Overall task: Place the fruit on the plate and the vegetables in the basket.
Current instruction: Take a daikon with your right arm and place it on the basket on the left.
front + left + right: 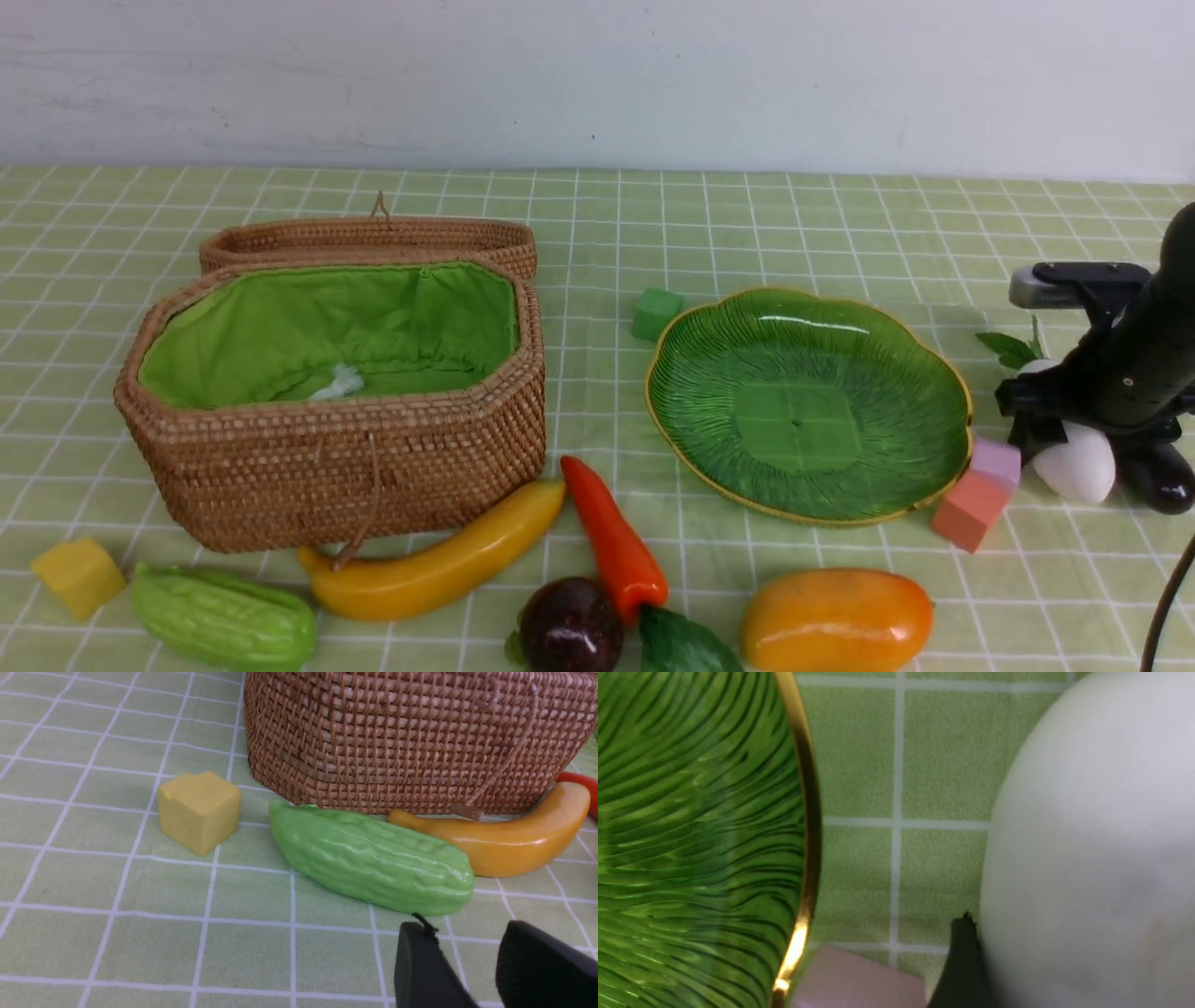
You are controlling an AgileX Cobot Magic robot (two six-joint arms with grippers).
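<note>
Step in hand, as we judged it: the right gripper [1069, 448] taking the white radish [1081, 469] for the basket [336, 476]. The radish lay at the right side of the table, just right of the plate [952, 383], with the eggplant [1158, 478] close on its right and a pink cube [997, 459] just left.

The gripper sat low over the radish's middle, jaws either side. The right wrist view showed one finger [962, 961] against the white skin and the other out of frame, so we could not tell whether a grip was made.

To do it well, we'd squeeze across the fat middle, not the taper — glossy skin likely slips. Then lift straight up clear of eggplant and cube, and carry it left over the plate to the green lining.

The left gripper [462, 947] hung part open and empty, near the gourd [373, 863] at near left.

Hard to see:
- The radish's middle was mostly behind the arm.
- The eggplant was partly covered.
- We couldn't identify the white scrap [338, 383] inside the basket.
</note>
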